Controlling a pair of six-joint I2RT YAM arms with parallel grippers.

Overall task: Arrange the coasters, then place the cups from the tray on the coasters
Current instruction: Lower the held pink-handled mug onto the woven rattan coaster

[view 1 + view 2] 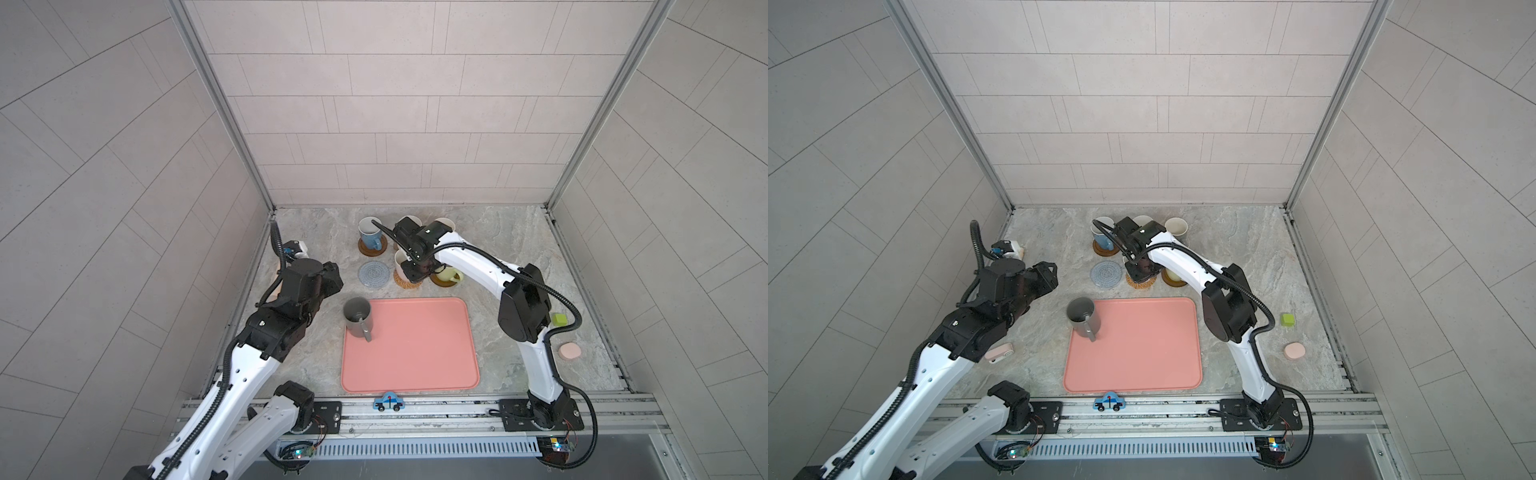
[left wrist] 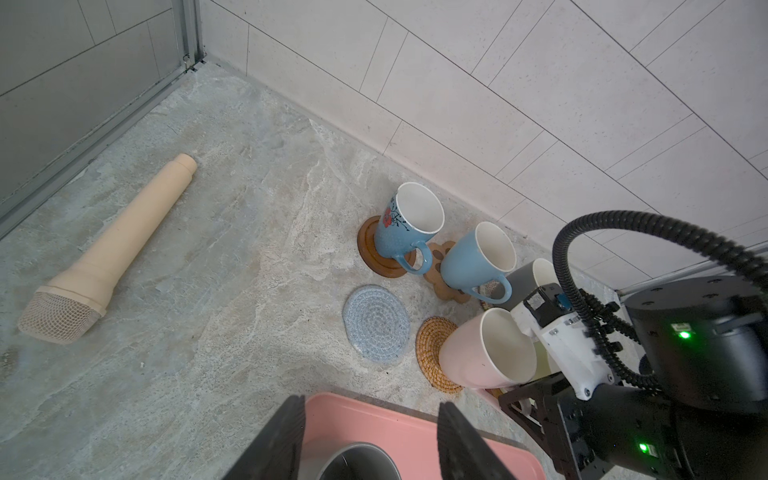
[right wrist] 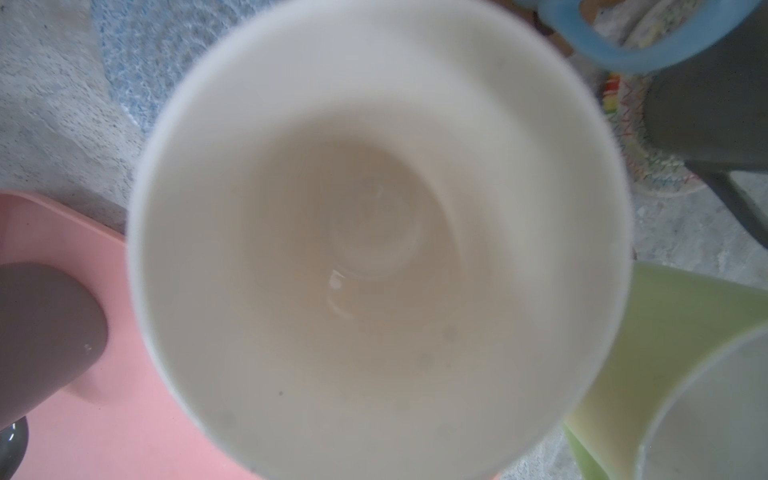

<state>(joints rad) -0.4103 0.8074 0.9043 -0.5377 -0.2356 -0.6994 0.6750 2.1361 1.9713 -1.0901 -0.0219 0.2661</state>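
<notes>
While one tall dark grey mug (image 1: 356,318) is left standing upright on the far left corner of the pink tray (image 1: 415,357), the other mugs are grouped on coasters beyond the tray.

The left gripper (image 1: 336,277) hangs just beside that corner, to the left of the mug and a little farther back. Its jaws are held apart. In the left wrist view the rim of the mug appears low between the two fingers (image 2: 286,436).

The long axis of the mug is vertical, and its handle is turned toward the robot's side of the tray, away from the jaws. The left arm is clearly the nearer one.

The only bare mat, a grey-blue woven coaster (image 1: 374,274), lies just beyond the same tray corner, so a short carry away from the robot is judged to be needed.

The right gripper (image 1: 413,272) is held low at the pink mug (image 2: 486,353), which seems to rest on the rattan coaster (image 2: 432,349). Its jaws are together, but whether the wall or handle of this mug is pinched cannot be told — the fingertips are hidden.
</notes>
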